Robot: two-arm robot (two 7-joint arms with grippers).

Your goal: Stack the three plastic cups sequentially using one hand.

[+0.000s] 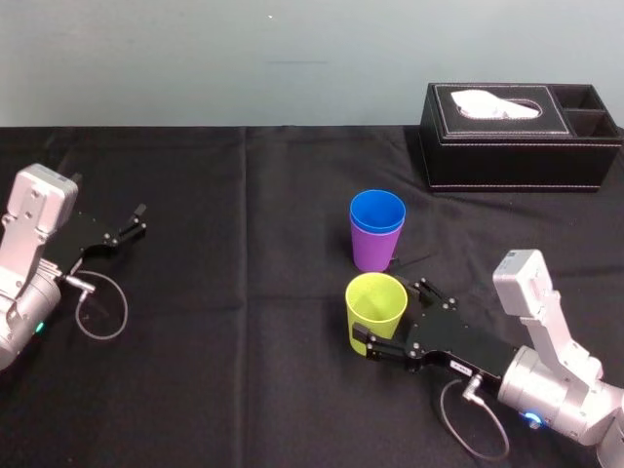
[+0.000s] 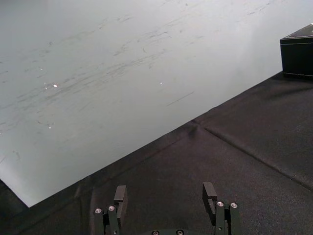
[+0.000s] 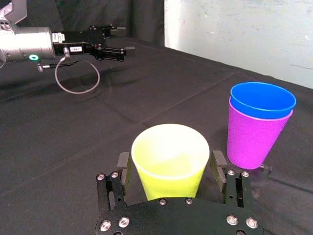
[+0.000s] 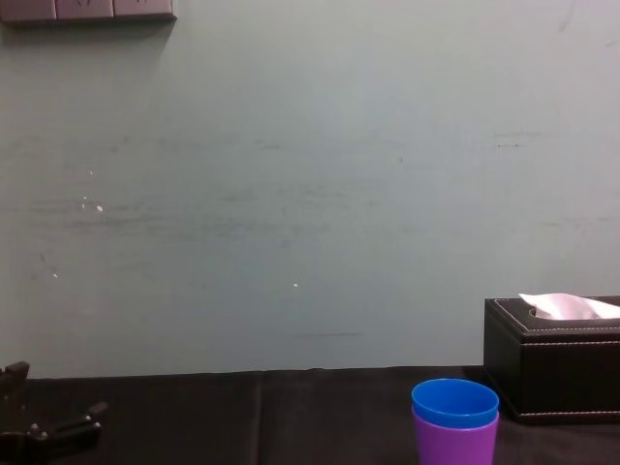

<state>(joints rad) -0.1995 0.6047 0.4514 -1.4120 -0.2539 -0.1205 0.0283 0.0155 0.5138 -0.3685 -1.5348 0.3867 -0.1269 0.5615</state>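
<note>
Right gripper [image 1: 390,314] straddles the yellow-green cup [image 1: 376,300], near-centre on the tabletop [image 1: 244,390], fingers released either side. The blue cup [image 1: 377,210] sits nested in the purple cup [image 1: 373,249] just beyond. Risks: uneven closing may tip or squash the cup, and a low carry may topple the stack. Left gripper [image 1: 139,220] is parked far left, fingers released.

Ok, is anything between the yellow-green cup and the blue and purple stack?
Yes: one finger separates the yellow-green cup, between the right gripper's fingers, from the blue cup nested in the purple cup. Left gripper idles far left.

Three plastic cups [image 1: 372,253] [image 1: 377,209] [image 1: 375,304], one tissue box [image 1: 517,146], two hands [image 1: 139,220] [image 1: 390,314]
</note>
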